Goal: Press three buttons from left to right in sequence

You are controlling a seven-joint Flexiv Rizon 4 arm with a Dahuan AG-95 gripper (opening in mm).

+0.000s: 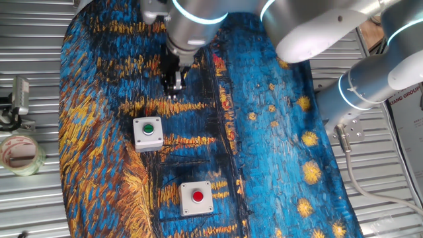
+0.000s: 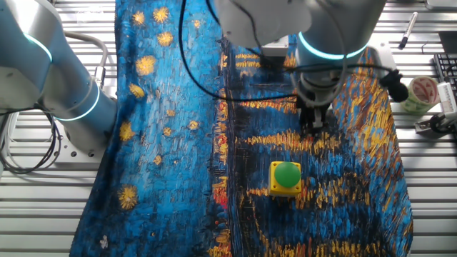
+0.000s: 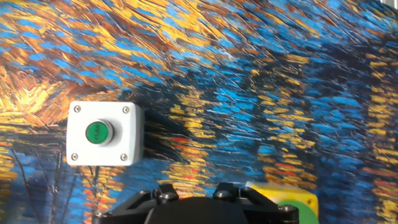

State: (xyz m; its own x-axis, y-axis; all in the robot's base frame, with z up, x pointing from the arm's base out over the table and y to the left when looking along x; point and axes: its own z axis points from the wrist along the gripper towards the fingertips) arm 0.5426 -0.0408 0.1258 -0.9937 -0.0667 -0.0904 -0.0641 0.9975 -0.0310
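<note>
The grey-white box with the small green button (image 1: 148,132) lies on the painted cloth, and it also shows at the left of the hand view (image 3: 99,132). The grey-white box with the small red button (image 1: 197,197) lies nearer the front edge. The yellow box with the big green dome (image 2: 286,177) shows in the other fixed view, and its corner shows at the bottom right of the hand view (image 3: 287,200). The arm hides it in the first fixed view. My gripper (image 1: 173,92) points down over the cloth, apart from the boxes (image 2: 315,123). The first fixed view shows its fingertips.
A blue and orange painted cloth (image 1: 277,132) covers a slatted metal table (image 1: 33,59). A tape roll (image 1: 20,153) lies off the cloth, and it also shows in the other fixed view (image 2: 421,93). The arm's base (image 2: 68,100) stands beside the cloth.
</note>
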